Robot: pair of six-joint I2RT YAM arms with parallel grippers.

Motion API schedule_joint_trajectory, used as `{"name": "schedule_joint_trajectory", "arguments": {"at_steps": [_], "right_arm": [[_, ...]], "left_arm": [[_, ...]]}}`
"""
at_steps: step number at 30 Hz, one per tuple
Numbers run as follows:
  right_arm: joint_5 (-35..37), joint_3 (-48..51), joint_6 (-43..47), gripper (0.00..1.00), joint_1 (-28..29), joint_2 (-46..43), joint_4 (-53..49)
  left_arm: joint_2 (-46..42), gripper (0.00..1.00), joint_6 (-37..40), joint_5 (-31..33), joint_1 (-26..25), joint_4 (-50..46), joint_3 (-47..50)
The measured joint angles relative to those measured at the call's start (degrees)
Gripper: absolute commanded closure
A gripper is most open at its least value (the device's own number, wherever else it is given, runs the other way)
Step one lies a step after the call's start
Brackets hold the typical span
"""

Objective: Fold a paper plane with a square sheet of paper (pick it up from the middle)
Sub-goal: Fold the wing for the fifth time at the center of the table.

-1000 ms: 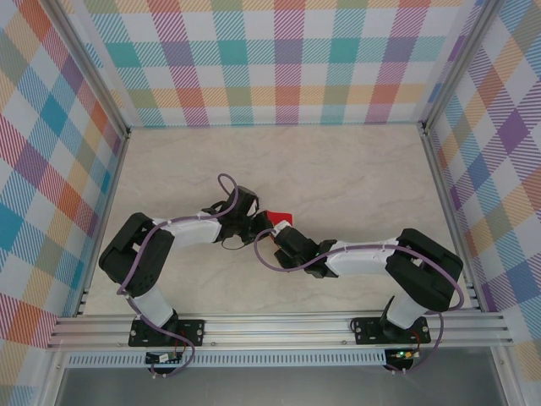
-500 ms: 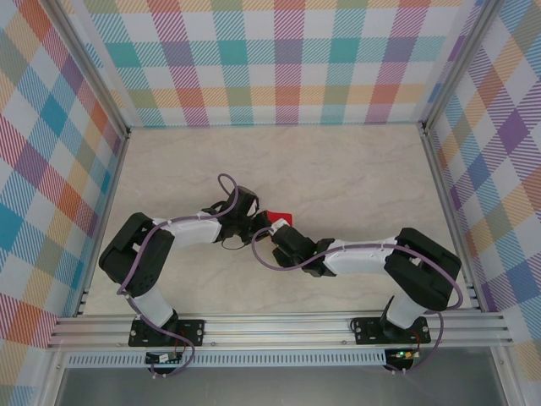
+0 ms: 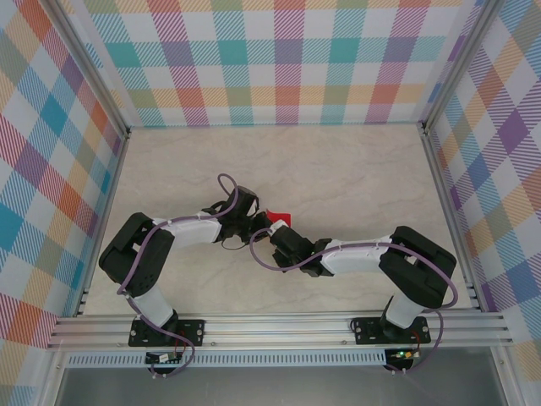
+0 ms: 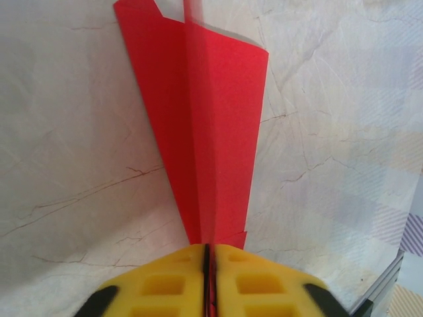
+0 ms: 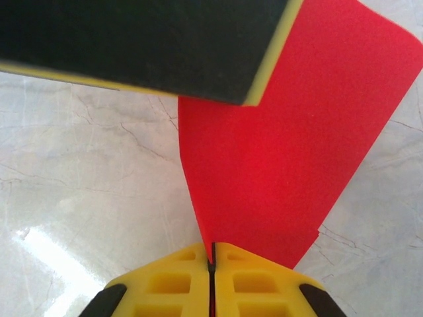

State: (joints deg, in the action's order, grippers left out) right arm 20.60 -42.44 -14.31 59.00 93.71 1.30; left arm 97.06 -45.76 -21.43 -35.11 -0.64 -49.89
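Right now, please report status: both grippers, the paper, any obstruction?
Left gripper shut on the paper plane, narrow end. Right gripper shut on it too. In the way: the grippers crowd each other over the table.

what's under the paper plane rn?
Marbled tabletop shows around the paper plane; the patch directly beneath is covered. Left gripper and right gripper each pinch it.

This was a robotics lab test cell, not a lived-in room. A marble-patterned worktop (image 3: 338,169) was boxed in by bright plaid backdrop panels (image 3: 279,59) across the top and both sides of the frame. Aluminium rails (image 3: 279,326) ran along the bottom, where two robot arms (image 3: 186,228) with loose purple cables (image 3: 221,179) were bolted.
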Motion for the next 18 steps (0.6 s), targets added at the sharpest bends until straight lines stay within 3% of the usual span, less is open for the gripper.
{"name": "schedule_joint_trajectory", "arguments": {"at_steps": [4,5,11,18], "right_arm": [[-0.28,0.0,-0.28,0.97,0.0,0.0,0.24],[-0.63,0.0,-0.44,0.97,0.0,0.0,0.46],[-2.86,0.81,-2.91,0.98,-0.24,-0.35,4.52],[-9.49,4.15,-5.57,0.97,-1.73,-0.44,7.78]], "left_arm": [[-1.01,0.67,0.11,1.33,0.02,-2.75,-0.52],[-1.81,0.6,0.15,1.84,0.04,-3.61,-0.55],[-9.05,0.44,-0.24,7.26,1.16,-10.08,-0.42],[-18.97,0.41,-0.76,10.69,1.95,-11.56,0.09]]}}
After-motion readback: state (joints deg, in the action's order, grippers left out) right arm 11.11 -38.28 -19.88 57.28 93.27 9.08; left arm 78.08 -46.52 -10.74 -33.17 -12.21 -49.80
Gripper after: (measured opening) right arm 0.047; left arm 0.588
